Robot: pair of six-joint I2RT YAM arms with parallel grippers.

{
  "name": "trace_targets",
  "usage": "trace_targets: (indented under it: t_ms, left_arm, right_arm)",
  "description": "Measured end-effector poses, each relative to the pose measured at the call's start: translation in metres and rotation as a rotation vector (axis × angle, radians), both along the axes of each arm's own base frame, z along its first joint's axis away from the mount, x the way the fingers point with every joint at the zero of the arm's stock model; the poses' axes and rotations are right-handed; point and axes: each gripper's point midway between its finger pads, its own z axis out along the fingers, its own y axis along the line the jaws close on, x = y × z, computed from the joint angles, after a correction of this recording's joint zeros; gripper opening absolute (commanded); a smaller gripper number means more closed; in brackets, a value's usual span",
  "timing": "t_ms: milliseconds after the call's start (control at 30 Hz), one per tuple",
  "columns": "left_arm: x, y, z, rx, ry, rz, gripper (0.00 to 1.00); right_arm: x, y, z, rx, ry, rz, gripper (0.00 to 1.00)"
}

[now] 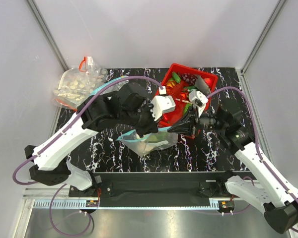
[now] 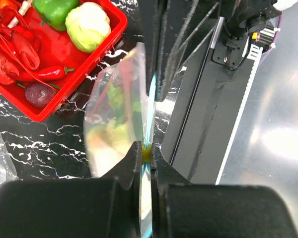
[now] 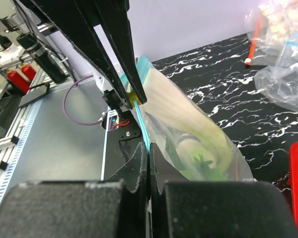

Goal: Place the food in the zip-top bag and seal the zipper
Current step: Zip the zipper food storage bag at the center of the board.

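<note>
Right fingers (image 3: 135, 171) and left fingers (image 2: 131, 163) pinch the zipper (image 3: 142, 121). Your bag (image 3: 198, 144) looks limp, slippery; hold that stiffer strip.

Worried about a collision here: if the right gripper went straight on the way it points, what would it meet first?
Most likely the left gripper, pinched on the same teal zipper just ahead of the right gripper. How far ahead is unclear.
</note>
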Motion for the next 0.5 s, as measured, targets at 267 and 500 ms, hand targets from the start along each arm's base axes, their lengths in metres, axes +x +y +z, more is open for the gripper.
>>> trace_targets:
  t_ms: [267,500]
  left_arm:
    - [0.003,0.0,0.013,-0.07,-0.049,0.013,0.01]
    - [0.011,0.005,0.015,-0.103,-0.091,0.066,0.01]
  right_arm:
    - [0.005,-0.006,0.013,0.027,-0.024,-0.113,0.0]
    - [0.026,-0.016,0.022,0.054,-0.007,-0.297,0.0]
